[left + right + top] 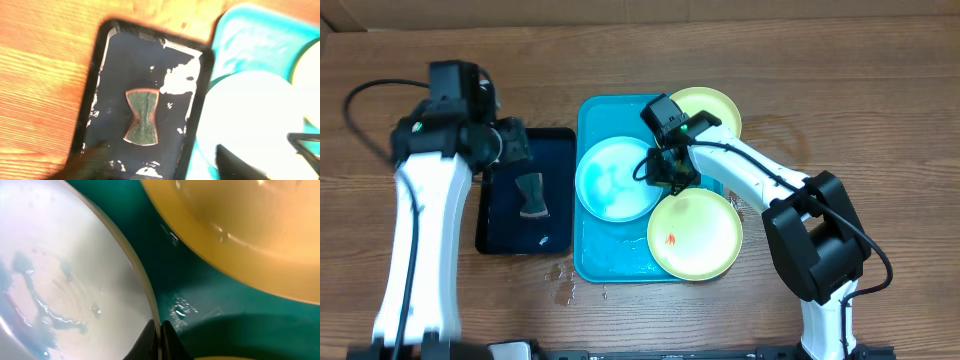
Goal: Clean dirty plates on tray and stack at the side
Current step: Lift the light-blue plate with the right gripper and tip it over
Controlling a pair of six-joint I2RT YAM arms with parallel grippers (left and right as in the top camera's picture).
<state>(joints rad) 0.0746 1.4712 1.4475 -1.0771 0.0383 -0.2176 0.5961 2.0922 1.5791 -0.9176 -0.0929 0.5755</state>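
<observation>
Right gripper [160, 341] pinches the light blue plate [616, 180] by its right rim. The plate lies on the tray's [588, 250] left half. Two yellow-green plates hug the right edge: far-corner plate [712, 108] and near-corner plate [695, 235] (red smear). Left gripper [512, 143] is spread wide over the black tray [490, 235], where the scrubber [531, 195] lies flat.

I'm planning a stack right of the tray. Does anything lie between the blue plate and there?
Yes. The far yellow plate and the near yellow plate lie along the tray's right edge, in that path.
</observation>
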